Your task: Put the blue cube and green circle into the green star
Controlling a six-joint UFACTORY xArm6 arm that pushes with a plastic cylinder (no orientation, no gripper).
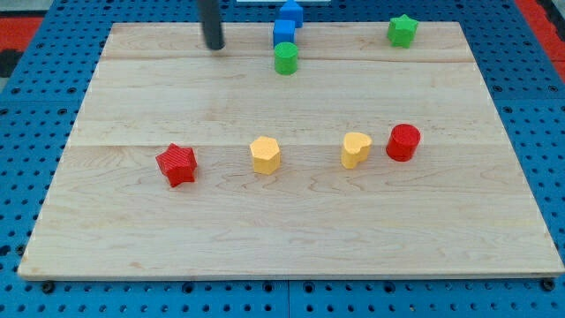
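The blue cube (283, 33) sits near the view's top edge of the wooden board, a little right of centre. The green circle (286, 59) stands just below it, touching or nearly touching. The green star (402, 31) lies at the view's top right, well apart from both. My tip (214, 46) rests on the board at the top, to the left of the blue cube and green circle, with a clear gap between them.
Another blue block (290, 12) sits at the board's top edge just above the cube. A red star (177, 164), a yellow hexagon (265, 155), a yellow heart-like block (356, 149) and a red cylinder (403, 142) form a row across the middle.
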